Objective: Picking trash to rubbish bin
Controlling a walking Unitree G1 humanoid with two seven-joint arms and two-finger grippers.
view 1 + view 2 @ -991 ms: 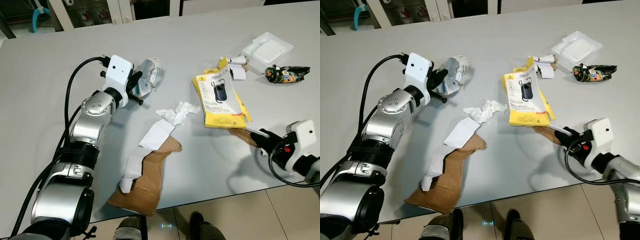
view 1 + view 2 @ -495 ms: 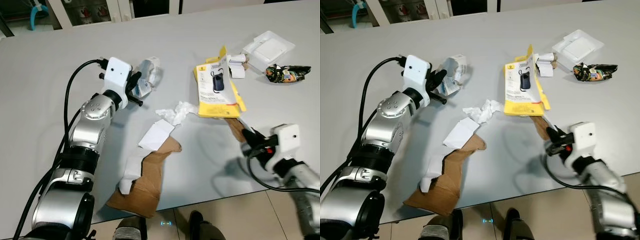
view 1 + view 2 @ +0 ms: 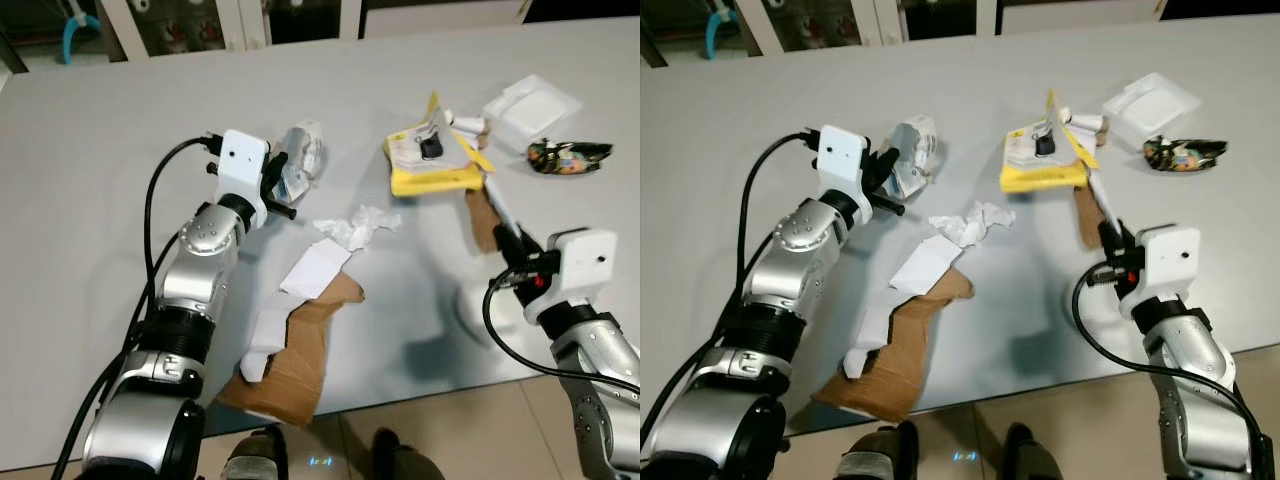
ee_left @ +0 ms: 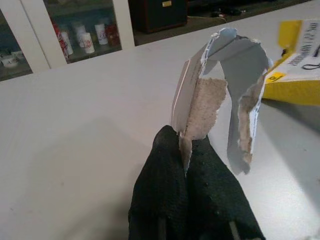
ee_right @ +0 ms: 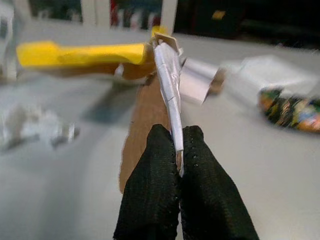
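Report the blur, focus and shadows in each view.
Right wrist view: background trash and table blurred, right tool fairly sharp. Left wrist view: left tool and torn card piece sharp. Eye views: slightly blurred, soft shadows on the table near the right arm.

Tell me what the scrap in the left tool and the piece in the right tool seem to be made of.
Torn scrap in the left tool: looks like matte coated paperboard, white faces with a fuzzy grey-brown core at the ripped edges.
Brown piece in the right tool: probably cardboard, dull brown on one face, with a thin white facing along its pinched edge.
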